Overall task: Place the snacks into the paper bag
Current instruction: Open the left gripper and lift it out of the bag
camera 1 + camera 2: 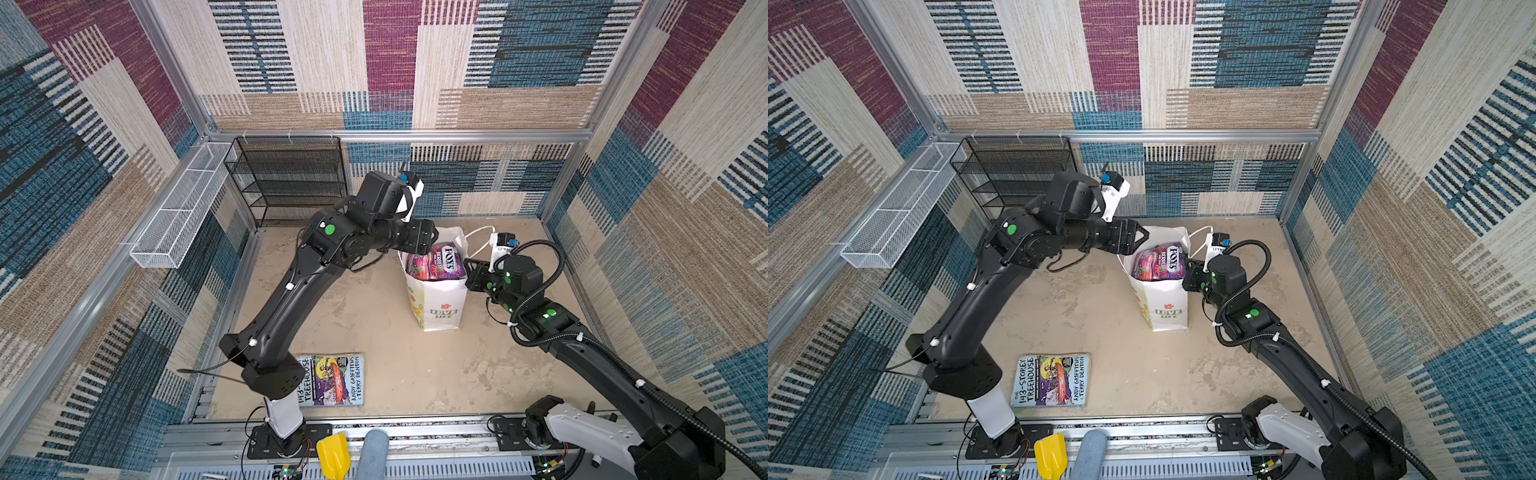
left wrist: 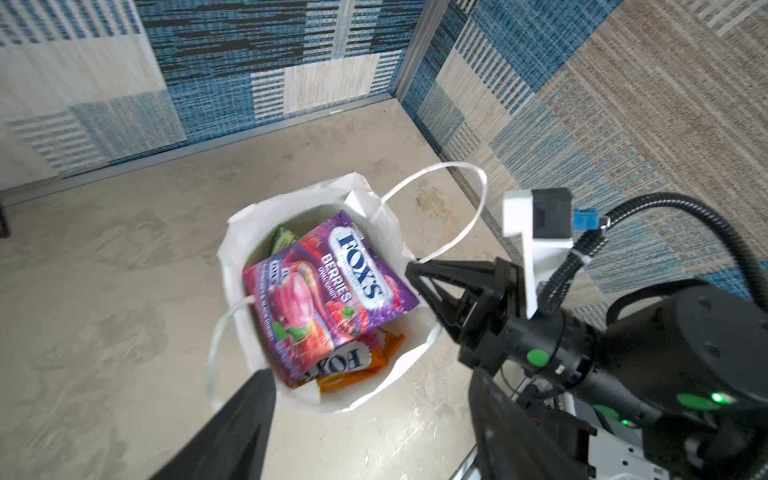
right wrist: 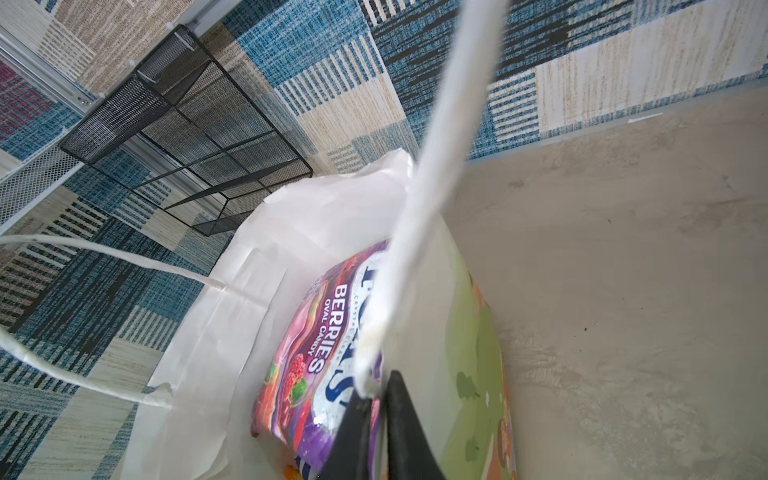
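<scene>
The white paper bag (image 1: 440, 307) (image 1: 1163, 305) stands upright near the middle of the floor. Several snacks lie in its open mouth, a purple FOX'S Berries packet (image 1: 436, 262) (image 1: 1160, 262) (image 2: 332, 282) (image 3: 316, 340) on top. An orange packet (image 2: 357, 372) and a green one (image 2: 282, 239) peek out beneath it. My left gripper (image 1: 426, 240) (image 1: 1138, 237) (image 2: 372, 382) hovers open over the bag's left rim, holding nothing. My right gripper (image 1: 469, 266) (image 1: 1187, 266) (image 2: 411, 268) (image 3: 374, 386) is shut on the bag's right rim, by a cord handle (image 3: 428, 174).
A paperback book (image 1: 332, 380) lies flat near the front, beside the left arm's base. A black mesh shelf (image 1: 286, 178) stands at the back wall, and a white wire basket (image 1: 183, 208) hangs on the left wall. A yellow scoop (image 1: 332, 455) sits on the front rail.
</scene>
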